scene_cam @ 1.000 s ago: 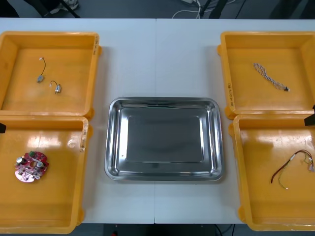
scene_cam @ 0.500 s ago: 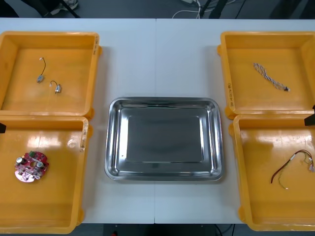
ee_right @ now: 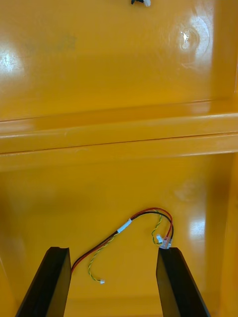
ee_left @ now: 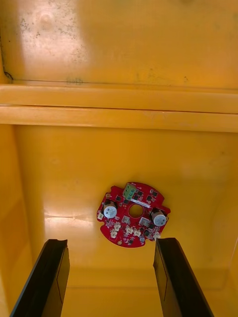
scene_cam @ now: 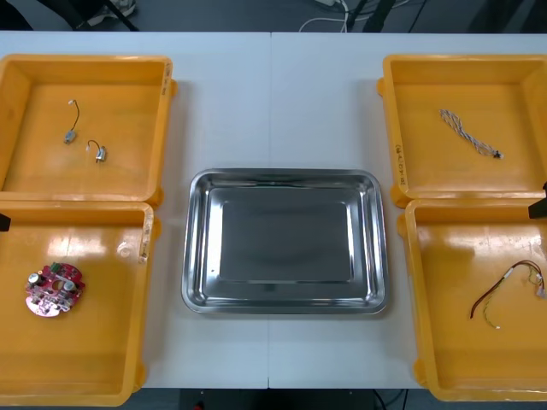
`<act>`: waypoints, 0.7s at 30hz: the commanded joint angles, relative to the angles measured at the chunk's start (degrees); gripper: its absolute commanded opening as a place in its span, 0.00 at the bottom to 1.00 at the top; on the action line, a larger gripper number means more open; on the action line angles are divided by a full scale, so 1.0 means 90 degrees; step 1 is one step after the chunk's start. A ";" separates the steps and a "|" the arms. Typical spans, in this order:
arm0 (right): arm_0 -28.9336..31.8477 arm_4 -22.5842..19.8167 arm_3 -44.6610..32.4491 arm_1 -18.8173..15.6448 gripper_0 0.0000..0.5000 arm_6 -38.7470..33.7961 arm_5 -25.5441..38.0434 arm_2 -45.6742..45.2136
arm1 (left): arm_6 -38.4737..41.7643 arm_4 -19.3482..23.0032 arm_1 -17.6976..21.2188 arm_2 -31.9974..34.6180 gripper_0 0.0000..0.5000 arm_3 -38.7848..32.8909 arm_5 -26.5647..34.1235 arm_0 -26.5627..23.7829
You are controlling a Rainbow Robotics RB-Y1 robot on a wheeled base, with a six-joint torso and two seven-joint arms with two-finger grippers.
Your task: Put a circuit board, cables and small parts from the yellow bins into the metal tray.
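The bare, shiny metal tray (scene_cam: 283,176) sits mid-table with nothing in it. A round red circuit board (scene_cam: 54,289) lies in the near left yellow bin (scene_cam: 145,282). In the left wrist view the board (ee_left: 133,214) lies just beyond my left gripper (ee_left: 111,241), whose fingers are open above the bin floor. A red and yellow cable (scene_cam: 504,293) rests in the near right bin (scene_cam: 410,282). My right gripper (ee_right: 111,250) stands open over that cable (ee_right: 134,223), holding nothing.
The far left bin (scene_cam: 85,60) holds two small metal parts (scene_cam: 68,135) (scene_cam: 100,154). A twisted blue and white cable (scene_cam: 466,131) lies in the far right bin (scene_cam: 466,60). White table strips separate the tray from the bins.
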 commanded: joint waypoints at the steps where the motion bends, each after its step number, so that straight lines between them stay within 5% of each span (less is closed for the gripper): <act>1: -0.0131 -0.0017 -0.0080 -0.0013 1.00 -0.0136 0.0007 0.0041 | 0.0644 0.0044 0.0025 -0.0053 1.00 -0.0165 0.0039 -0.0208; 21: -0.0131 -0.0017 -0.0080 -0.0013 1.00 -0.0136 0.0007 0.0041 | 0.0644 0.0044 0.0025 -0.0053 1.00 -0.0165 0.0039 -0.0208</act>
